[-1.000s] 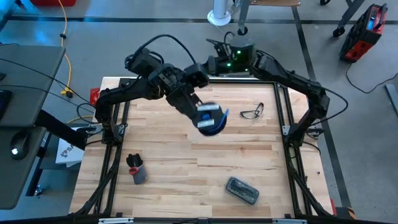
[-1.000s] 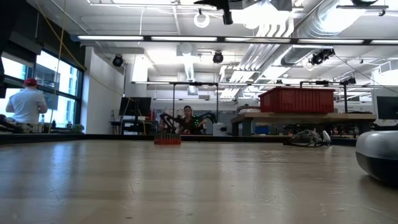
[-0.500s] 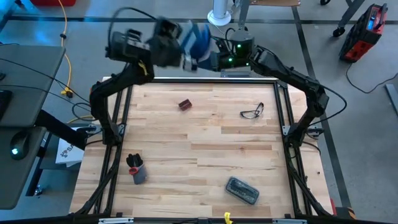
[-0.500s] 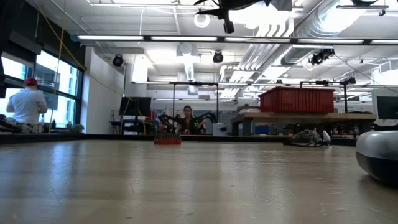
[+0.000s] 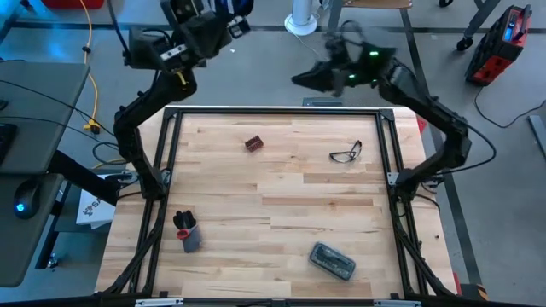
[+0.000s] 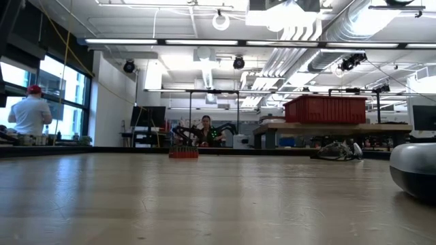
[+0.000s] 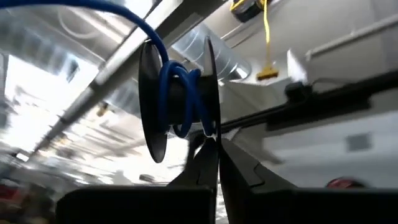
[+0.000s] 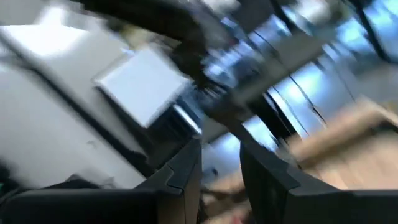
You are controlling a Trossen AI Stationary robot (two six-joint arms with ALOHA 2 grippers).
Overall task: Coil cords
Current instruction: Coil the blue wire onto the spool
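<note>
The black reel (image 7: 177, 99) with blue cord wound on its core is held up in the air, with my left gripper (image 7: 211, 140) shut on it. In the high view this gripper (image 5: 223, 21) is beyond the table's far left corner, with a bit of blue (image 5: 235, 7) beside it. A loose stretch of the cord (image 7: 93, 5) leaves the reel and runs out of the picture. My right gripper (image 5: 304, 79) hovers past the far edge, apart from the reel. Its fingers (image 8: 186, 165) are open, with nothing visible between them. My left gripper pinches the rim of one reel flange (image 7: 210, 124) between its two shut fingers, only at the flange's edge. The reel stands out beyond the fingertips, lifted well clear of the table, with its flanges edge-on to the wrist camera.
On the wooden table (image 5: 281, 205) lie a small red block (image 5: 252, 143), dark-framed glasses (image 5: 345, 153), a black-and-grey object (image 5: 186, 232) near the left, and a grey case (image 5: 331, 261) near the front. A yellow cable (image 5: 90, 51) runs over the floor on the left.
My left gripper has carried the reel up from over the table's middle to beyond the far left corner, rolling and tipping upward on the way. My right gripper has risen and swung toward the right, away from the reel. The red block beneath now shows.
</note>
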